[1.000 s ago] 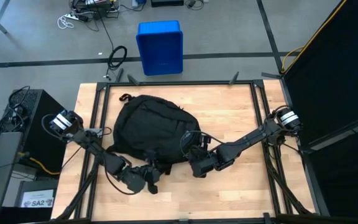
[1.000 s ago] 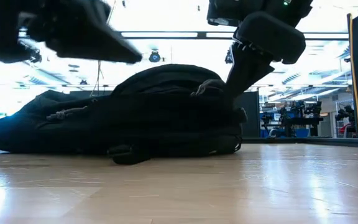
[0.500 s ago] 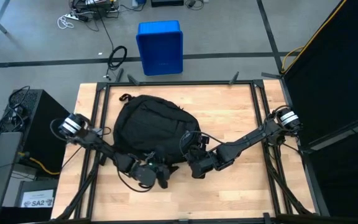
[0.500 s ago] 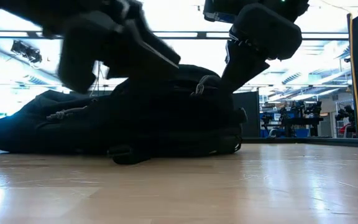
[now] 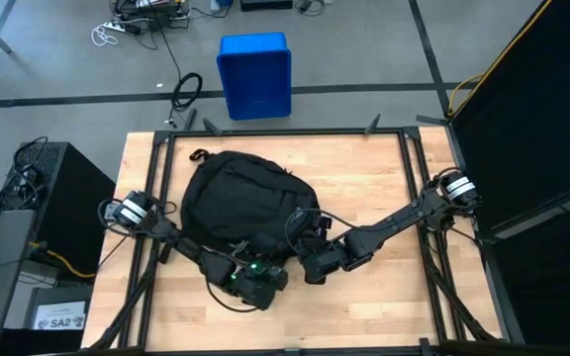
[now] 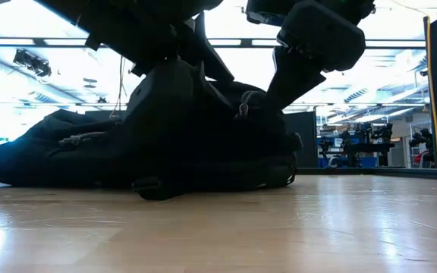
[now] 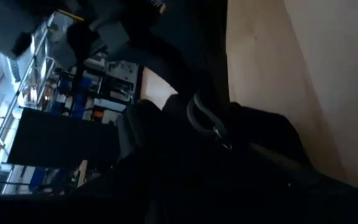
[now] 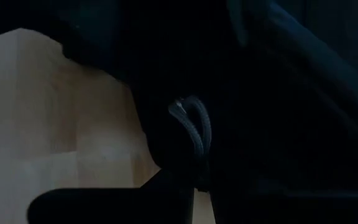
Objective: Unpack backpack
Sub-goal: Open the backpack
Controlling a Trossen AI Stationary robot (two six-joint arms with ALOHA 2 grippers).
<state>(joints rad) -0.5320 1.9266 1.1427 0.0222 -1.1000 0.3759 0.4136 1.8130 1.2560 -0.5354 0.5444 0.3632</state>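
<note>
1. Looking at the backpack (image 5: 245,203): it is lying flat in the middle of the counter (image 5: 384,168), rounded top pointing toward the far edge, bottom edge facing the arms.
2. I am holding the right pincer (image 5: 315,265) at the pack's near right corner. It is clenched, and in its wrist view a cord loop (image 8: 191,127), probably a zipper pull, is running down between the fingers. I judge it is gripping that loop, not certain.
3. I am bringing the left pincer (image 5: 265,282) in at the near edge, just beside the right one. It is partly open. The pictures are too dark there: I cannot tell whether it is touching fabric.
4. Progress: nothing is lying out on the counter besides the pack, and I am seeing no open compartment. I judge we are at the opening step, early.
5. Left to do: getting the zipper open, then pulling the contents out.
6. Blue bin (image 5: 254,74) is sitting on the floor beyond the far edge.
</note>
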